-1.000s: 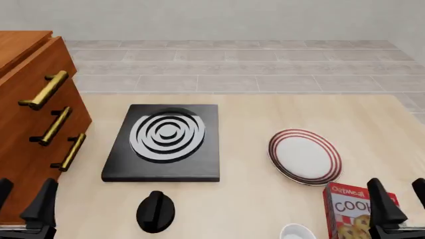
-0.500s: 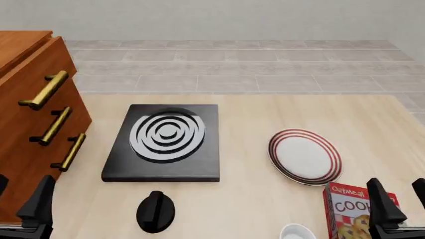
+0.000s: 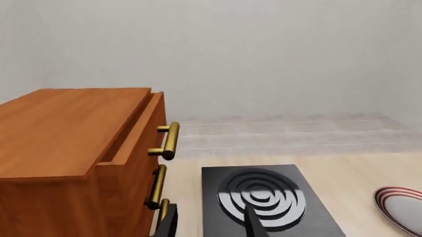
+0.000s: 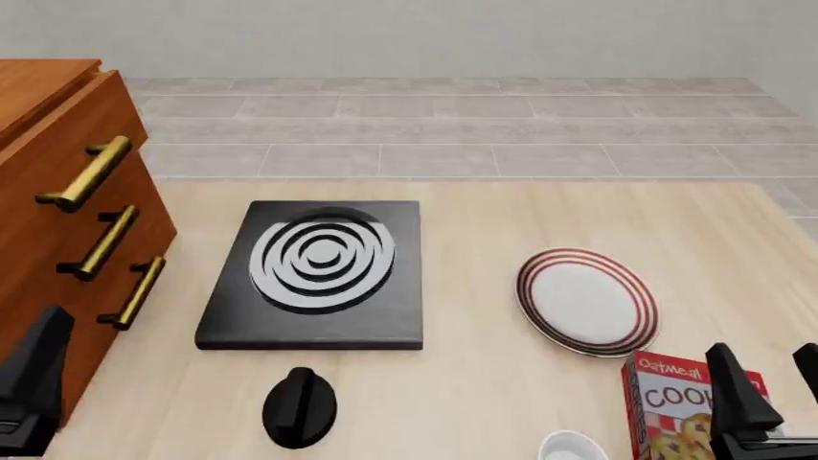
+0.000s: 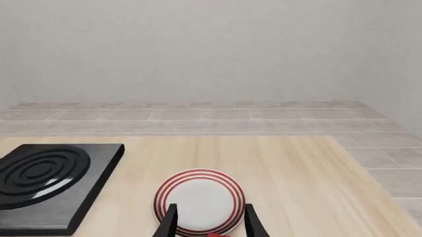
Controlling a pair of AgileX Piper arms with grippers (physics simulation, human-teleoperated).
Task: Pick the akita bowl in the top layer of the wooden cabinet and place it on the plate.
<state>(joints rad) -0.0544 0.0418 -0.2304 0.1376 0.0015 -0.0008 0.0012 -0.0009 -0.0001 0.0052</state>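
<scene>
The wooden cabinet [image 4: 52, 206] stands at the table's left edge, its three brass handles facing the stove. The top layer [image 3: 142, 133] sits slightly out from the cabinet top, showing a narrow dark gap and nothing inside. The akita bowl is hidden. Toward the right lies the red-ringed plate [image 4: 585, 302], nothing on it. My left gripper [image 3: 209, 226] is open and raised on the near side of the cabinet; only one finger [image 4: 38, 369] shows in the front view. My right gripper [image 4: 764, 369] is open above the cookie box, near the plate [image 5: 197, 197].
A black stove [image 4: 313, 273] with a grey ringed burner sits between cabinet and plate. Its black knob [image 4: 299, 407] lies in front of it. A red cookie box [image 4: 675, 407] and a plain white bowl [image 4: 572, 448] stand at the near right edge.
My left gripper has slid left, so one finger has left the front view. The right gripper has not moved.
</scene>
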